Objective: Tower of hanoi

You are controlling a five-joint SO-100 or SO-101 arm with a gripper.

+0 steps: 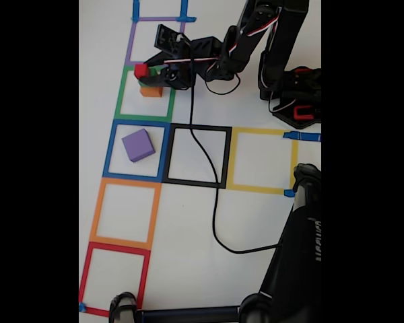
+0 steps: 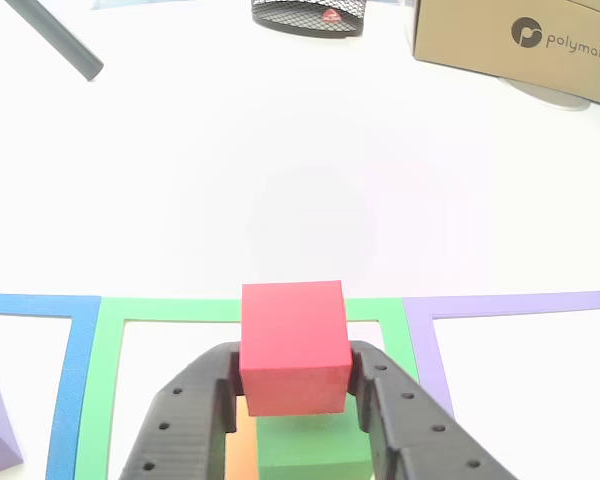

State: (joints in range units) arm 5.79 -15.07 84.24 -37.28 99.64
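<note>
1. Biggest first: the purple cube (image 1: pixel 138 145) sits alone on the table (image 1: pixel 256 222) inside the blue tape square (image 1: pixel 110 149), well apart from the rest. In the fixed view it's at about 6 o'clock from the stack, one square down. It lies flat but twisted a bit against the tape lines. My guess is it's parked there as the base piece of a peg spot.

2. The orange cube (image 1: pixel 150 91) is inside the green tape square (image 1: pixel 120 94), at the bottom of the stack. In the close-up view only a sliver of it (image 2: pixel 242 455) peeks out at 7 o'clock under the green one.

3. The green cube (image 2: pixel 310 448) sits on the orange one, directly below the red one. Can't tell whether red is touching it or just above it.

4. The red cube (image 2: pixel 292 345), the smallest, is up top, clamped between the black fingers of the claw (image 2: pixel 292 385), which grip its left and right faces. It's held level and square-on to the camera, edges roughly lined up with the green tape. Being a cube, it has no real long axis; flat top up is all that matters.

5. The side grip looks sensible to me: it leaves the underside free, so the block can go on or off the stack cleanly. Which of the two is happening, I can't say.
</note>
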